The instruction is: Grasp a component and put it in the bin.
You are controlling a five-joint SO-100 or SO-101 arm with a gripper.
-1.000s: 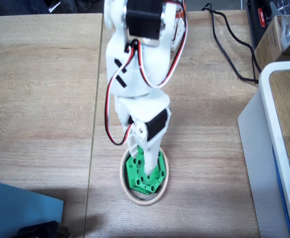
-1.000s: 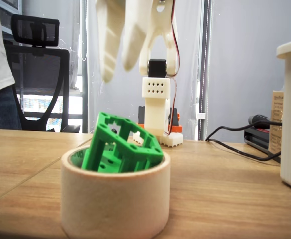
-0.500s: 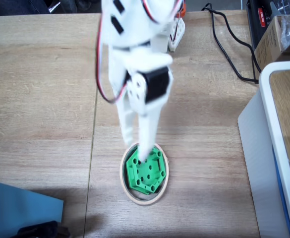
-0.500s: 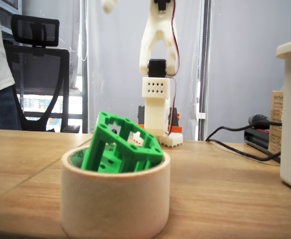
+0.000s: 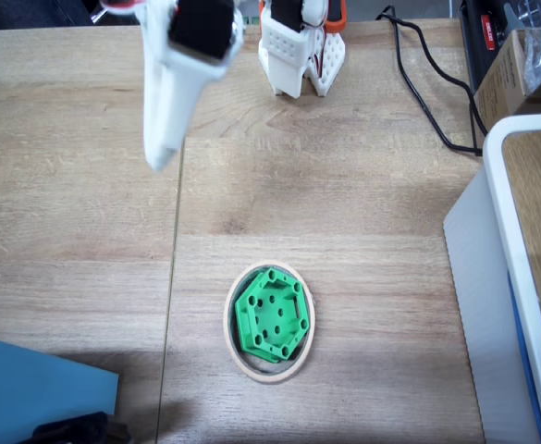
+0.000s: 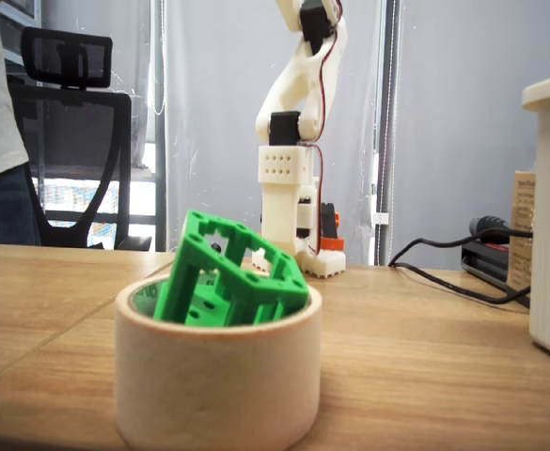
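The green hexagonal component [image 5: 271,314] sits inside the bin [image 5: 237,352], the beige tape roll, and it is not lying flat. In the low fixed view the component [image 6: 229,272] is tilted, one corner riding above the roll's rim [image 6: 218,376] on the left while the other side dips down into the ring. From above, its holed face looks up and a little toward the arm's base, and the frame fills most of the oval, touching or nearly touching the wall on the right side.

The tool [image 5: 162,153] is well apart from it, up toward the far edge of the bench [image 5: 390,277] and over to the left in the top-down view. So the component lies down and to the right of the tool, with plain wood between them. The tool carries nothing; its long white finger points down the picture, but whether the jaws are parted or closed cannot be told here, as the finger is blurred and only one side shows clearly.

Judging from how things lie, the placing looks done: part in ring, tool free. The arm's base [image 5: 300,51] stands at the far edge, and a black cable [image 5: 424,102] runs toward the white-rimmed box [image 5: 515,240] at the right. A blue sheet [image 5: 39,393] lies at the near left corner.
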